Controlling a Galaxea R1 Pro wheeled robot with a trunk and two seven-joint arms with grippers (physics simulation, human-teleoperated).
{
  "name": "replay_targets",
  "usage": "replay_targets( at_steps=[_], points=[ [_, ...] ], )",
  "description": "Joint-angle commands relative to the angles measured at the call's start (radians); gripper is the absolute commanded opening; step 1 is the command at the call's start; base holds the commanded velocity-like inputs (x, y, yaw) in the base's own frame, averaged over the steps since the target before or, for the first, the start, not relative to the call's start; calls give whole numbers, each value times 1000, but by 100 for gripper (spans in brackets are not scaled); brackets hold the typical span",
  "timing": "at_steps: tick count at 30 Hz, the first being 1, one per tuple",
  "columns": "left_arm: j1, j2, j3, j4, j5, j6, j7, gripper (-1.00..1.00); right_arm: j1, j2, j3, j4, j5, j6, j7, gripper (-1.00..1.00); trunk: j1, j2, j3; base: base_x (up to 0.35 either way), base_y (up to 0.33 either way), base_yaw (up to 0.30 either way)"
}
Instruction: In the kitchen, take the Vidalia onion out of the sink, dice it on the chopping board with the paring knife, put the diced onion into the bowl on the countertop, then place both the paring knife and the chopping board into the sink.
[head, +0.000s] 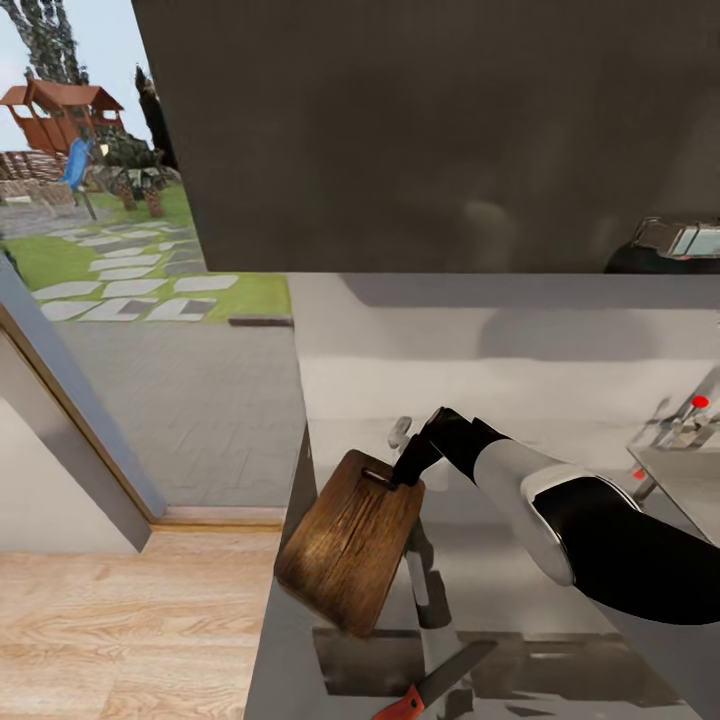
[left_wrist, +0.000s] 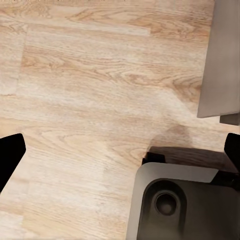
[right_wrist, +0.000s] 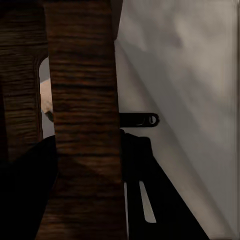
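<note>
My right gripper (head: 405, 468) is shut on the top edge of the brown chopping board (head: 350, 540), close to its small dark hole. The board hangs lifted and tilted over the left end of the grey countertop (head: 520, 340). Up close, the board's wood grain (right_wrist: 85, 125) runs between the dark fingers (right_wrist: 142, 165). The paring knife (head: 432, 688) lies on the counter by its front edge, orange-red handle toward me. The sink's rim (head: 680, 480) and red-tipped tap (head: 693, 412) are at the far right. My left gripper (left_wrist: 120, 152) is open over the wood floor, holding nothing.
The counter's left end (head: 290, 570) drops to the light wood floor (head: 130, 620). A doorway at the left looks out on a garden (head: 110, 250). Dark upper cabinets (head: 430, 130) hang over the counter. My base (left_wrist: 185, 205) is below the left gripper.
</note>
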Motion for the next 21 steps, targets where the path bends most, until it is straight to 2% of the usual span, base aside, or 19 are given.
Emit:
replay_targets(
  at_steps=[1, 21],
  points=[
    [0, 0, 0, -1, 1, -1, 0, 100, 1, -15, 2, -2, -14, 6, 9, -100, 1, -2, 0, 0, 0, 0],
    [0, 0, 0, -1, 1, -1, 0, 100, 1, -18, 2, -2, -15, 8, 10, -100, 1, -2, 31, 0, 0, 0]
  ],
)
